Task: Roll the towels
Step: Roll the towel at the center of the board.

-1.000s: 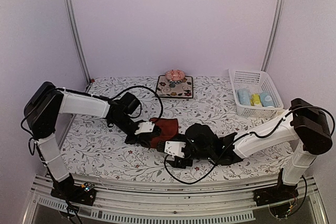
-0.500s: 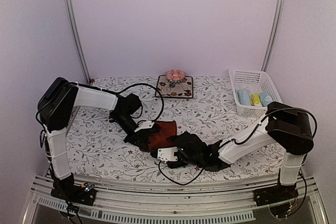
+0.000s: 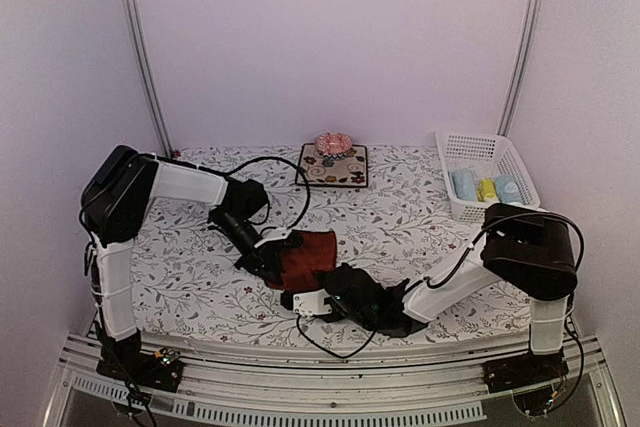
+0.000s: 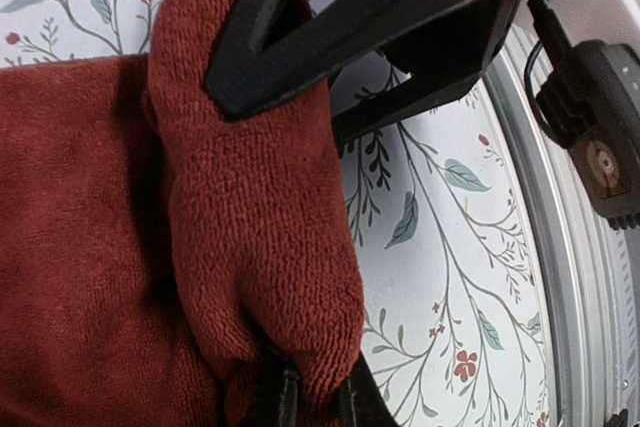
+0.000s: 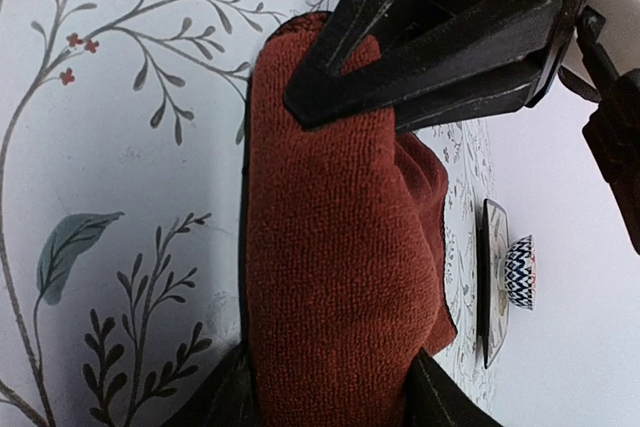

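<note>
The dark red towel (image 3: 312, 252) lies on the table's near middle, its near edge folded into a thick roll (image 4: 260, 237). My left gripper (image 3: 263, 258) is shut on one end of that roll, with the cloth pinched between its fingers (image 4: 310, 399). My right gripper (image 3: 312, 299) is closing on the other end (image 5: 325, 397), where the roll (image 5: 330, 247) fills its jaws. Each wrist view shows the other gripper at the far end. Pale blue (image 3: 463, 184) and yellow (image 3: 487, 189) rolled towels sit in the white basket (image 3: 520, 162). The dotted light blue towel is out of view.
The square floral mat (image 3: 345, 169) with a pink patterned object (image 3: 331, 144) on it sits at the back centre. The basket stands at the back right. The white floral covering (image 3: 190, 287) spans the table. The metal front rail (image 4: 560, 247) runs close to the roll.
My right arm has swung left and its gripper has closed in on the towel's near edge. My left gripper has barely moved, and the towel is now bunched into a thicker roll.
</note>
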Robot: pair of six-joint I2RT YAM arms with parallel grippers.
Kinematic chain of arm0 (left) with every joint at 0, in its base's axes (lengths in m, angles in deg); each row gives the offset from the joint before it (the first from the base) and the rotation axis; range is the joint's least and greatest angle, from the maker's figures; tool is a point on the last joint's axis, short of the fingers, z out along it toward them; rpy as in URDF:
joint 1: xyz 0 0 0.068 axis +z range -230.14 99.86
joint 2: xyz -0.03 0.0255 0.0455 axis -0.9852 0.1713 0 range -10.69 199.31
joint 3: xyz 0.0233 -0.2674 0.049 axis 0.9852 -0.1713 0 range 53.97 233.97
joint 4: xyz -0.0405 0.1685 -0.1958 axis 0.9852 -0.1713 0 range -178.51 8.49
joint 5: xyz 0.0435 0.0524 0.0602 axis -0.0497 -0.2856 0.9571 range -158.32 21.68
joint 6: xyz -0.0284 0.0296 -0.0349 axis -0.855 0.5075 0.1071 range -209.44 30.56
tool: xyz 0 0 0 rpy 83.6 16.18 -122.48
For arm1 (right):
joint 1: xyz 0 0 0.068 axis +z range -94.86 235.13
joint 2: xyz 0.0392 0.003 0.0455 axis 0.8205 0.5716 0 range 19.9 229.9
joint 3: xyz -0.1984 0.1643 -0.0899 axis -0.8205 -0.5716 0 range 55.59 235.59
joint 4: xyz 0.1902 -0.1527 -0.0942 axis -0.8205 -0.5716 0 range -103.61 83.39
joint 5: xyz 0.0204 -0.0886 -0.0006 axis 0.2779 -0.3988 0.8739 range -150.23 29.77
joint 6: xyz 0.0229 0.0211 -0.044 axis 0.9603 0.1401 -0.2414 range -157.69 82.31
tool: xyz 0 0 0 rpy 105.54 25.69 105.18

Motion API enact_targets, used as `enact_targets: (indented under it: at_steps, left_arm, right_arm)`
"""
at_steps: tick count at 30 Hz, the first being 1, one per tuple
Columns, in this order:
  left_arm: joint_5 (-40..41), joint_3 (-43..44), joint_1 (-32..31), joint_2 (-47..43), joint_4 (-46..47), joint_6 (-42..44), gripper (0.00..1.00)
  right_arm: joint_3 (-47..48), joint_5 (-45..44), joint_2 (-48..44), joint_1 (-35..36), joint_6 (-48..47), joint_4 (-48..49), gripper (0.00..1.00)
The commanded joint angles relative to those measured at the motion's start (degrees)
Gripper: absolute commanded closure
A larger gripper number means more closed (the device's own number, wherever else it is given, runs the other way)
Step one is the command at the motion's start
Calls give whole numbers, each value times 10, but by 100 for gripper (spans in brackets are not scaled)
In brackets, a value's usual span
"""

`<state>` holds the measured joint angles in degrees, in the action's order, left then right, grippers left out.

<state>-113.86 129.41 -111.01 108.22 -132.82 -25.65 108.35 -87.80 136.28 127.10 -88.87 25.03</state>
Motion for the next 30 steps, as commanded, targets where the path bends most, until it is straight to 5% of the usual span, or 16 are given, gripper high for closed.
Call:
enact_targets:
  at_steps: [1,11,25,30]
  left_arm:
    - [12,-7,6,17,-36,11,100]
    - [38,-46,6,-26,6,6,69]
    - [100,-197,7,-240,224,-55,30]
    - [130,-276,7,-321,339,-62,29]
  right_arm:
    - [18,-8,23,6,-3,-19,57]
    - [69,20,24,-14,85,-115,71]
    - [138,233,18,-64,227,-287,80]
    - [160,327,22,-88,272,-343,80]
